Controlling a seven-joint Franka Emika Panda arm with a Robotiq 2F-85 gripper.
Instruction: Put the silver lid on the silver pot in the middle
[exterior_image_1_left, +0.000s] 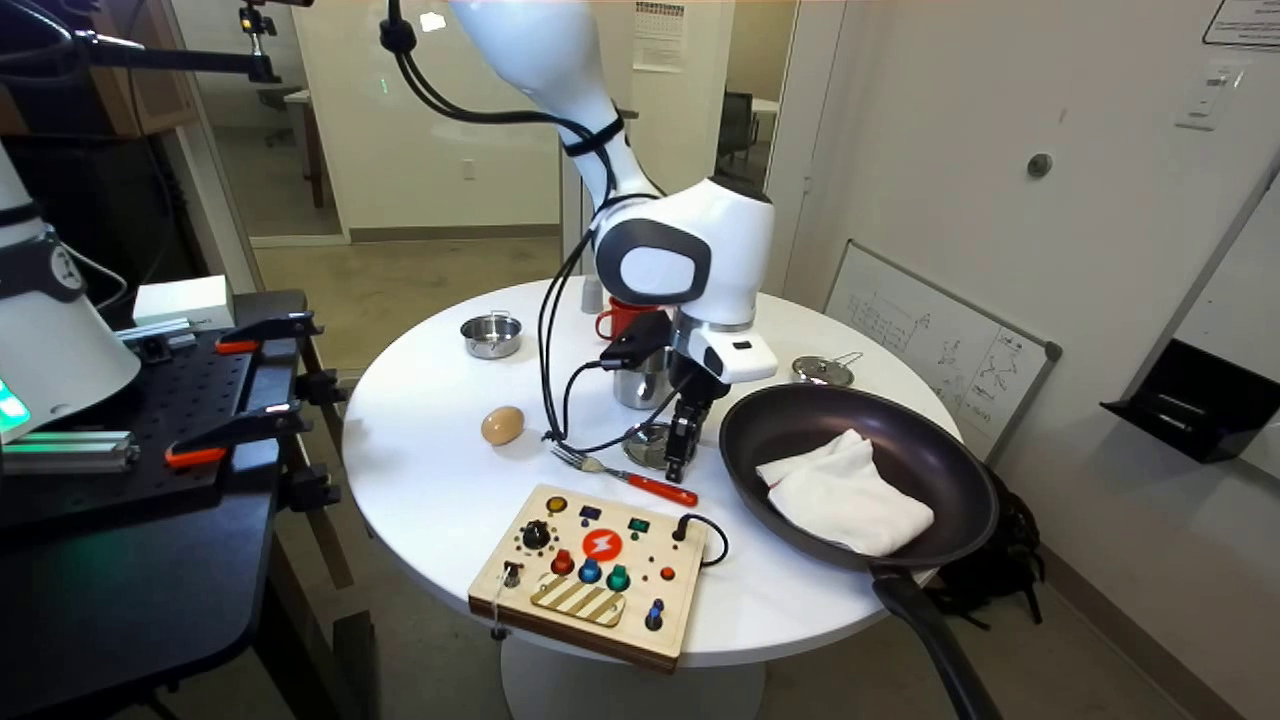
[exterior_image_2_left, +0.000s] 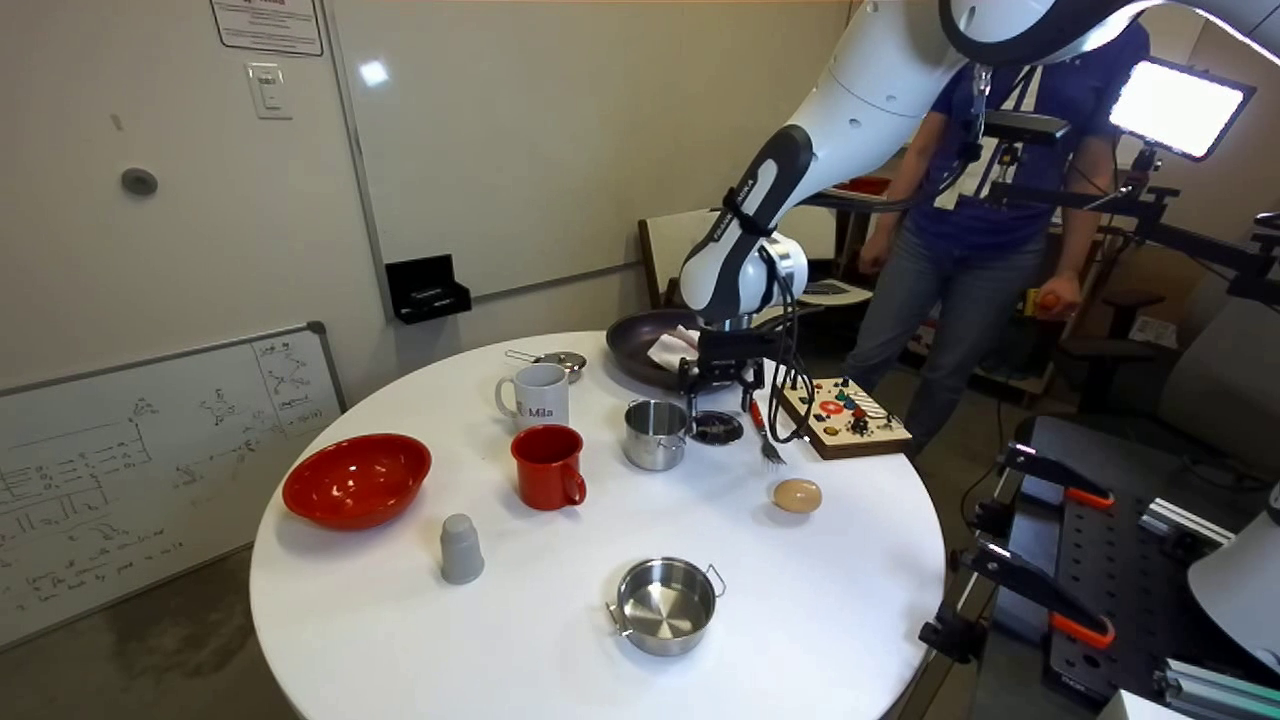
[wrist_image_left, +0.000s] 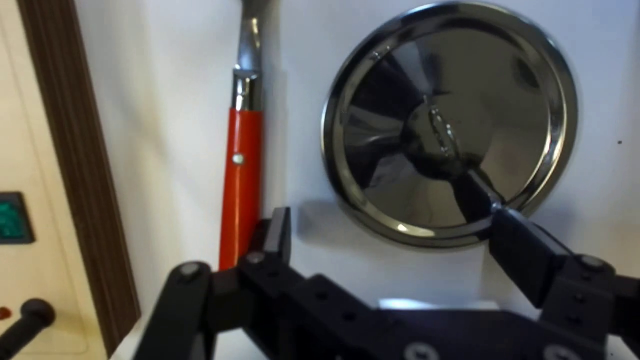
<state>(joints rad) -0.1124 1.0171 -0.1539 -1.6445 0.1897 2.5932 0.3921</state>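
Note:
The silver lid (wrist_image_left: 450, 125) lies flat on the white table, with its small loop handle upward; it also shows in both exterior views (exterior_image_1_left: 650, 447) (exterior_image_2_left: 718, 428). My gripper (wrist_image_left: 392, 220) is open and empty, low over the near side of the lid. In the wrist view its right fingertip overlaps the lid's rim; I cannot tell whether they touch. Its left finger is beside the fork's red handle. The silver pot (exterior_image_2_left: 655, 437) stands upright and uncovered next to the lid; in an exterior view (exterior_image_1_left: 640, 390) the arm partly hides it.
A fork (wrist_image_left: 243, 180) lies close to the lid. The wooden control box (exterior_image_1_left: 590, 570) and black pan (exterior_image_1_left: 790, 405) flank the gripper. A wider silver pot (exterior_image_2_left: 665, 605), egg (exterior_image_2_left: 797, 495), red mug (exterior_image_2_left: 547, 468), white mug (exterior_image_2_left: 543, 395) and another lid (exterior_image_1_left: 823, 371) stand around.

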